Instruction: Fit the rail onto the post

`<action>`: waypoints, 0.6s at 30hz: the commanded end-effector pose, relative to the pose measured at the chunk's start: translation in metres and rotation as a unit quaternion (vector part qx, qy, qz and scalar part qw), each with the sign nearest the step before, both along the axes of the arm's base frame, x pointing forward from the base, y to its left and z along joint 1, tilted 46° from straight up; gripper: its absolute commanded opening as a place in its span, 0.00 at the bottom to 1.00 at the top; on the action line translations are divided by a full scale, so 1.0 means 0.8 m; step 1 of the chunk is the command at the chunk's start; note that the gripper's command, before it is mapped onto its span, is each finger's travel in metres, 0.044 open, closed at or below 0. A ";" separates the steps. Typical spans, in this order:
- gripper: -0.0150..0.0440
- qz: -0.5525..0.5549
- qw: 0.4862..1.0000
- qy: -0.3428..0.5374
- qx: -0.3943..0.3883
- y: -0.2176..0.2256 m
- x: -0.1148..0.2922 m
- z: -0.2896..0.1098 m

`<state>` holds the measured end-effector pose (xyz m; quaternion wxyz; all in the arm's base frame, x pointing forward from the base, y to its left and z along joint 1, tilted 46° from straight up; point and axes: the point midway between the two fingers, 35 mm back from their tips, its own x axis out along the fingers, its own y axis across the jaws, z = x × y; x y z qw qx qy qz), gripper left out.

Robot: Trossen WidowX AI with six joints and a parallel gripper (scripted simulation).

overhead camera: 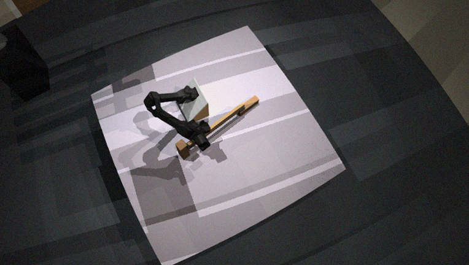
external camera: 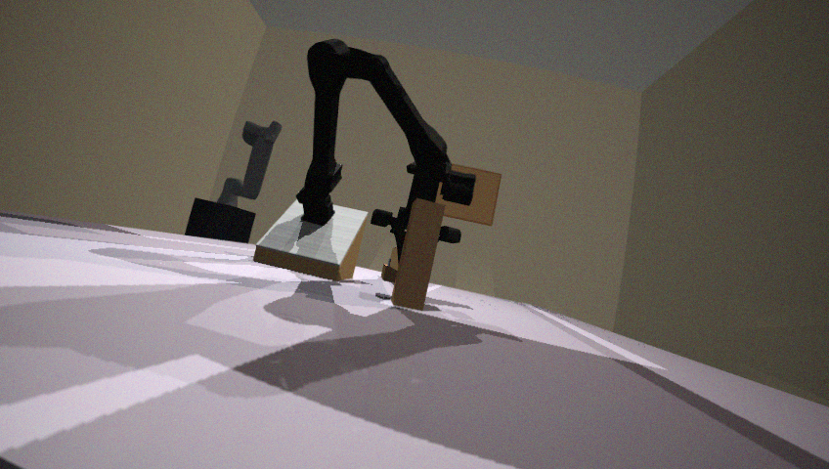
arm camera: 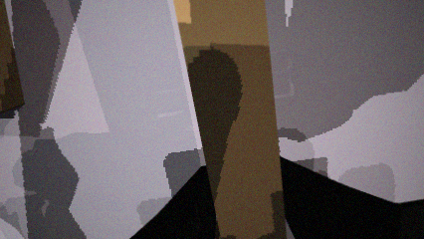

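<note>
The long wooden rail (overhead camera: 226,119) (arm camera: 254,100) runs from the footboard block (overhead camera: 253,100) (external camera: 387,271) toward the short post (overhead camera: 182,149) (external camera: 416,255). Its far end is at the dark bracket (overhead camera: 241,110). My gripper (overhead camera: 199,134) (arm camera: 239,169) is over the rail near the post, with one finger on each side. The fingers are slightly open, and a thin light gap shows beside the right finger in the wrist view. The rail's near end is close to the post and looks raised. The pegs and contact with the post cannot be made out; the post hides that end in the exterior view.
My arm's base stands on a pale-topped block (overhead camera: 199,103) (external camera: 317,237) beside the rail. Its wooden side (arm camera: 7,70) shows at the wrist view's left edge. A dark box (overhead camera: 19,67) (external camera: 219,221) with a grey arm stands far off. Shadows cross the table.
</note>
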<state>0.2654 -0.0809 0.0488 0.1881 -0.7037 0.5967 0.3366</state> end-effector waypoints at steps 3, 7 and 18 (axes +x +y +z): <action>0.70 0.000 1.000 0.001 0.000 0.000 0.000 -0.001; 0.88 0.000 1.000 0.001 0.000 0.000 0.000 -0.001; 1.00 0.002 1.000 -0.002 0.001 0.044 -0.010 -0.002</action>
